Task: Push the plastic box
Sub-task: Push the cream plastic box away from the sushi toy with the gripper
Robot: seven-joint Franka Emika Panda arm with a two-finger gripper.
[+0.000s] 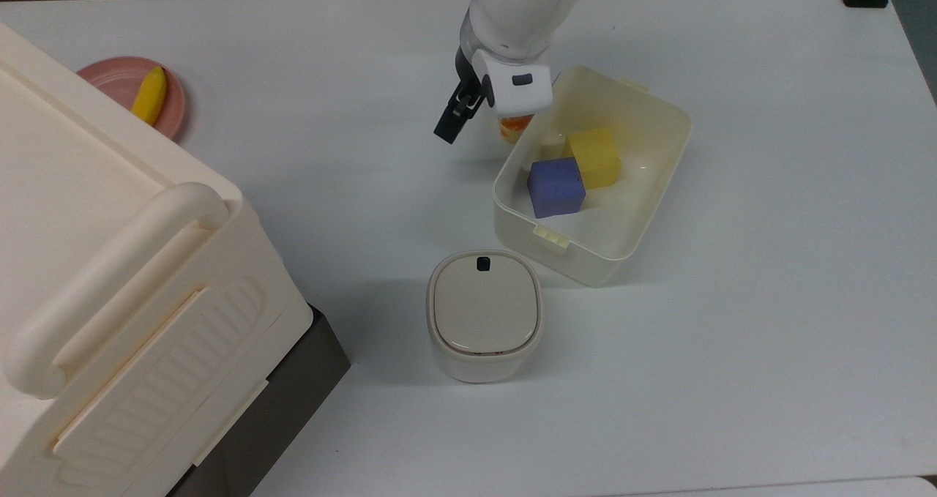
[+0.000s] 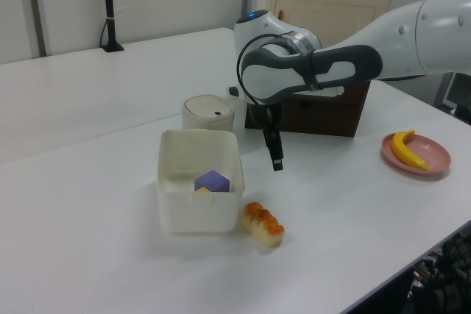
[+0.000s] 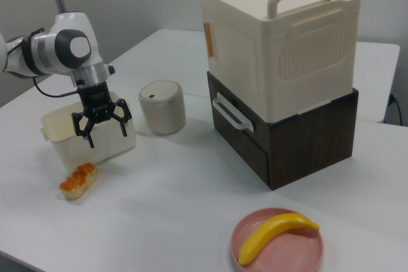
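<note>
Beside the plastic box (image 1: 629, 211) at mid-tabletop (image 1: 768, 321), near its long wall and the bread roll (image 2: 262, 223): end effector (image 3: 102, 126) spread open, empty, apparently no contact yet, whole push left.

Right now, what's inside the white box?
The box holds a purple block and a yellow block, side by side. The robot's wrist covers one corner, so anything under it is hidden.
</note>
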